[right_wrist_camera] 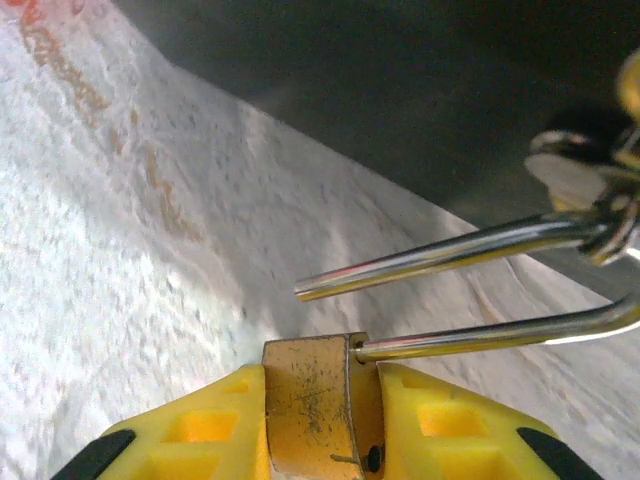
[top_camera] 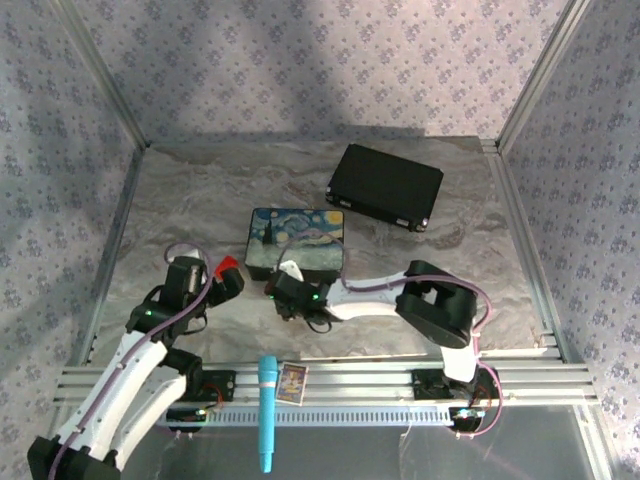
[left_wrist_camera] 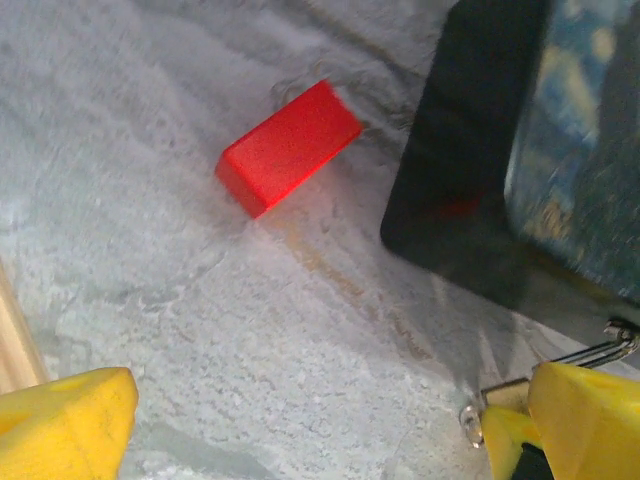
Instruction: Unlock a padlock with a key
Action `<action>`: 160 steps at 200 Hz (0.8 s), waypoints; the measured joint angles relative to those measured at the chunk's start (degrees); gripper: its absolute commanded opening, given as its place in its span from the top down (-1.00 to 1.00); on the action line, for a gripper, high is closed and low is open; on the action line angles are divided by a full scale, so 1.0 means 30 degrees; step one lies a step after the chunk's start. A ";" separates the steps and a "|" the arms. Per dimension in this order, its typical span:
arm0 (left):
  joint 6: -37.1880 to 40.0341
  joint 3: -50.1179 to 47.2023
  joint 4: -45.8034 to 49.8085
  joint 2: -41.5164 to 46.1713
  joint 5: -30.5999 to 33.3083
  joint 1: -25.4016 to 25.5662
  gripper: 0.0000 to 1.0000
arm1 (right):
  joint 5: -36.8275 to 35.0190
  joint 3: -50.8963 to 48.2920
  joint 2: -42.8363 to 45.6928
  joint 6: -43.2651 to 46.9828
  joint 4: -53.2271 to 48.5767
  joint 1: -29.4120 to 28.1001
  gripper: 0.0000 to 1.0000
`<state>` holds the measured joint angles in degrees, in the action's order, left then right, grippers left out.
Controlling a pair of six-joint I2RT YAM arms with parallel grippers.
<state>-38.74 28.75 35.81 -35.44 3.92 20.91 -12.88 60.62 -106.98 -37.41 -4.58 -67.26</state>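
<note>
The right gripper pinches the brass padlock by its body between yellow fingers, down near the surface of the table. It is toward the middle of the near edge, just in front of the starry-night painted box. The silver shackle stands unlatched: one leg sits in the body, the other ends free beside it (small metal pieces at its bend are too blurred to name). The left gripper is spread with nothing between its fingers, near a red block left of the box. A black case lies toward the far right corner.
</note>
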 measured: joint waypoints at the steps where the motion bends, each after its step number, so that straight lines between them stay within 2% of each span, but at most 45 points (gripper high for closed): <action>1: 0.0029 0.0022 0.0000 0.0000 0.0000 0.0036 -1.00 | 0.0044 -0.0080 0.0051 0.0000 0.0036 0.0015 0.50; 14: 0.0729 0.0503 0.0000 -0.0321 0.0561 0.0896 -1.00 | 0.0874 -0.1610 0.0933 0.0117 0.1195 0.0321 0.52; 37: 0.1617 0.1639 0.0000 -0.1537 0.2477 0.3555 -1.00 | 0.2149 -0.3694 0.2033 0.0168 0.3162 0.0933 0.55; 59: 0.2514 0.3118 -0.0015 -0.4211 0.5115 0.6790 -1.00 | 0.2827 -0.5129 0.2696 0.0488 0.4809 0.1268 0.56; 77: 0.3657 0.4532 -0.0321 -0.7002 0.6834 0.8619 -1.00 | 0.3111 -0.6025 0.3060 0.0561 0.5923 0.1435 0.57; 113: 0.6900 0.5901 -0.1676 -1.1613 0.8706 1.0542 -0.97 | 0.3643 -0.7453 0.3279 0.0372 0.8539 0.1683 0.57; 134: 0.8743 0.5901 -0.2266 -1.2670 0.8939 1.1322 -0.78 | 0.3767 -0.8116 0.3337 0.0124 0.9879 0.1756 0.65; 160: 1.0142 0.5872 -0.3009 -1.2764 0.8728 1.1409 -0.62 | 0.3752 -0.8918 0.3381 -0.0270 1.1366 0.1778 0.70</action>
<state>-8.32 46.37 26.79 -73.73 30.11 55.13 -1.63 33.87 -96.84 -38.22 29.52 -61.93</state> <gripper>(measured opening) 0.852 0.190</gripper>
